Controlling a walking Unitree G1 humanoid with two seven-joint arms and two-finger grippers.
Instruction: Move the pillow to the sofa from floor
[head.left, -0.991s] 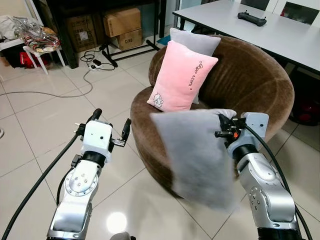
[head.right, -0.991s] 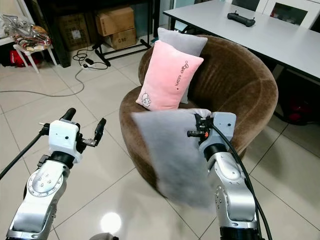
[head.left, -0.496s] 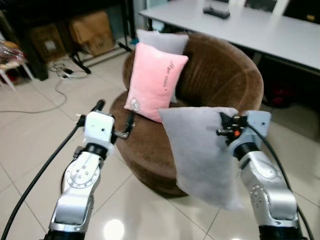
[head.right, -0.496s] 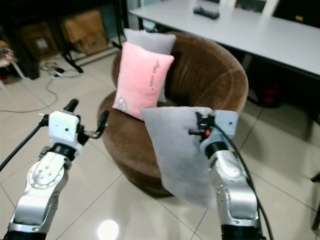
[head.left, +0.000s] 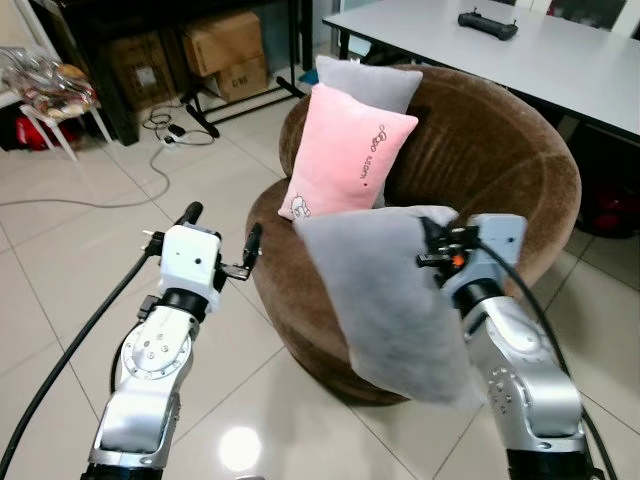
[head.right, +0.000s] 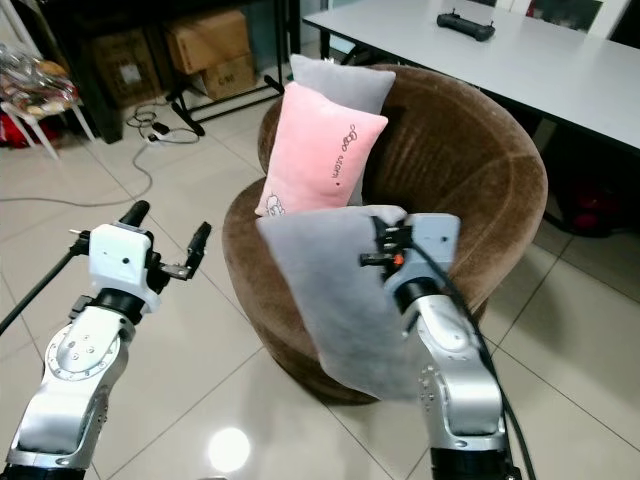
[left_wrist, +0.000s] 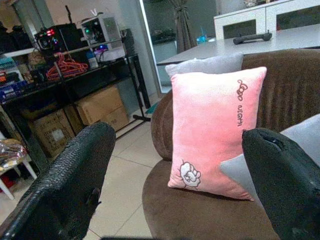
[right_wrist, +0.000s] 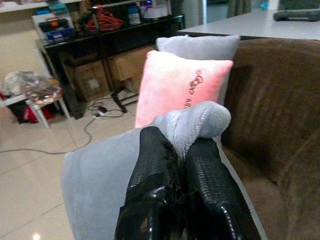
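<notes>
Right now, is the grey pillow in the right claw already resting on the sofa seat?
No, the grey pillow hangs from the right claw, pinched at one corner, in front of the brown sofa.

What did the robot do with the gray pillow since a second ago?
The right claw kept its pinch on the gray pillow's corner and carried it nearer the brown sofa; it now hangs against the seat's front edge, not yet set down. The left claw stayed open and empty. The pink pillow did not move.
</notes>
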